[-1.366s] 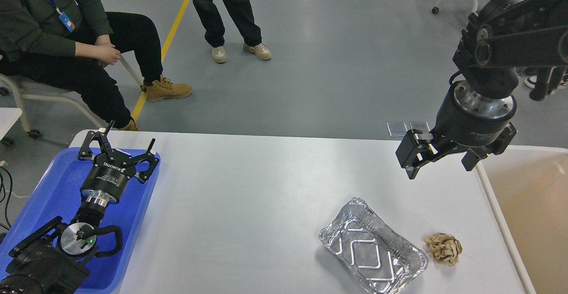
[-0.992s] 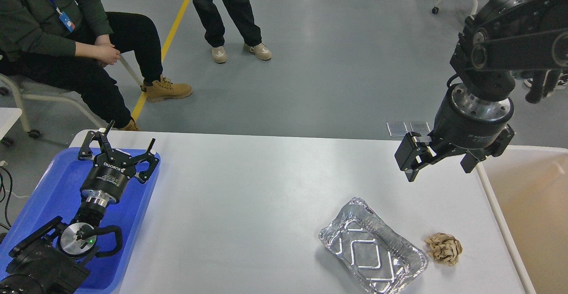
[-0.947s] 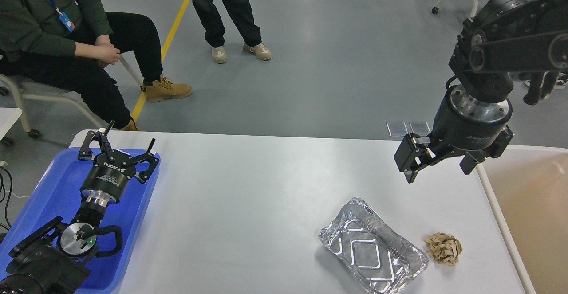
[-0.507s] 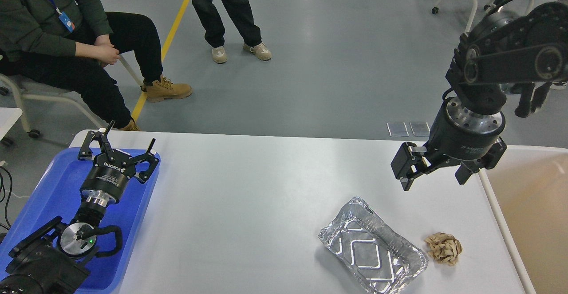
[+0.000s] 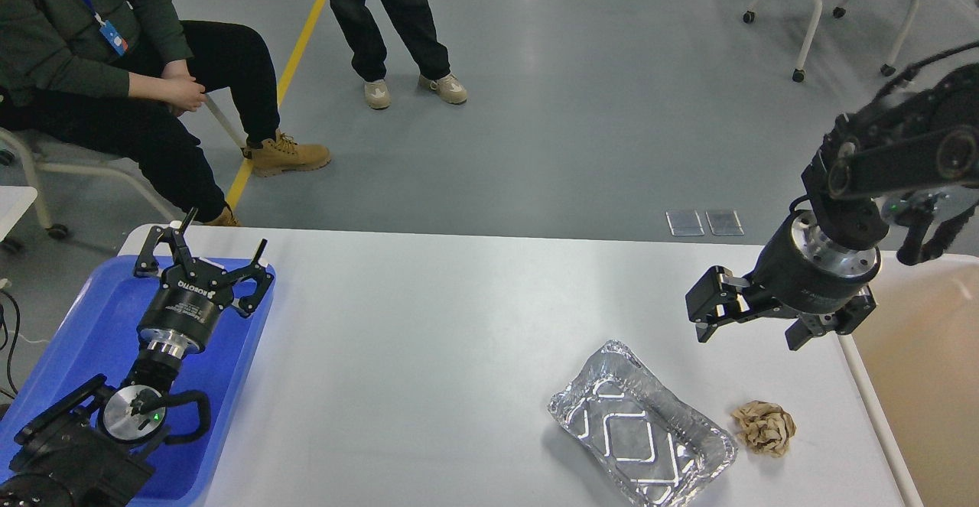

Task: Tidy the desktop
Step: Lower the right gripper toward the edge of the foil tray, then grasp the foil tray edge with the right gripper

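Note:
The white desktop [image 5: 421,339] fills the lower half of the head view. A crinkled foil tray [image 5: 642,434] lies empty on it near the front right. A crumpled brown paper ball [image 5: 765,428] lies just right of the foil tray. My right gripper [image 5: 752,329] is open and empty. It hangs above the table behind the paper ball and the foil tray, apart from both. My left gripper [image 5: 205,247] is open and empty over the far end of the blue tray [image 5: 92,323].
A cream-rimmed tan bin [image 5: 925,369] stands against the table's right edge. The blue tray sits on the left end of the table under my left arm. A seated person [image 5: 115,71] and a standing person [image 5: 398,25] are beyond the far edge.

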You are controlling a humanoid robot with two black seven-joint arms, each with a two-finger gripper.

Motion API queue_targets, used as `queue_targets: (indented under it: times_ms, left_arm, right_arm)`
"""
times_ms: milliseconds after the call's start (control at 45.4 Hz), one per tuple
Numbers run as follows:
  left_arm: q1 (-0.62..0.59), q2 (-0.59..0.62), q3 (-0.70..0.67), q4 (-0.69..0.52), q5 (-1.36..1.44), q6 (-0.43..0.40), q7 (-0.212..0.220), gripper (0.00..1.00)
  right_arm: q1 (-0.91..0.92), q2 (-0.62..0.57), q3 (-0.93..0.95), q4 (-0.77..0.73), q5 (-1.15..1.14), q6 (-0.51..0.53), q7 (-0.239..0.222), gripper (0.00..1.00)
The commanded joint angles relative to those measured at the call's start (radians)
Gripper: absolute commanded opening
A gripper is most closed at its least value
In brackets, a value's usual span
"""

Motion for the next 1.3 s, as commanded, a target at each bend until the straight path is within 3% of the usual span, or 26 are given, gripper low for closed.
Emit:
queue_targets:
  times_ms: [0, 573, 925, 1278]
  left_arm:
    - [0.000, 0.000, 0.000, 0.000, 0.000, 0.001, 0.000, 0.99]
    - [0.000, 0.000, 0.000, 0.000, 0.000, 0.000, 0.000, 0.99]
    - [0.000, 0.000, 0.000, 0.000, 0.000, 0.000, 0.000, 0.99]
    - [0.000, 0.000, 0.000, 0.000, 0.000, 0.000, 0.000, 0.99]
  right_arm:
    - [-0.038, -0.039, -0.007, 0.061, 0.008, -0.073, -0.001, 1.00]
    - [-0.269, -0.058, 0.072, 0.138, 0.019, -0.324, -0.001, 1.00]
    - [-0.485, -0.042, 0.150, 0.115, 0.016, -0.563, -0.005, 1.00]
    - [-0.653, 0.002, 0.196, 0.038, 0.020, -0.726, -0.005, 1.00]
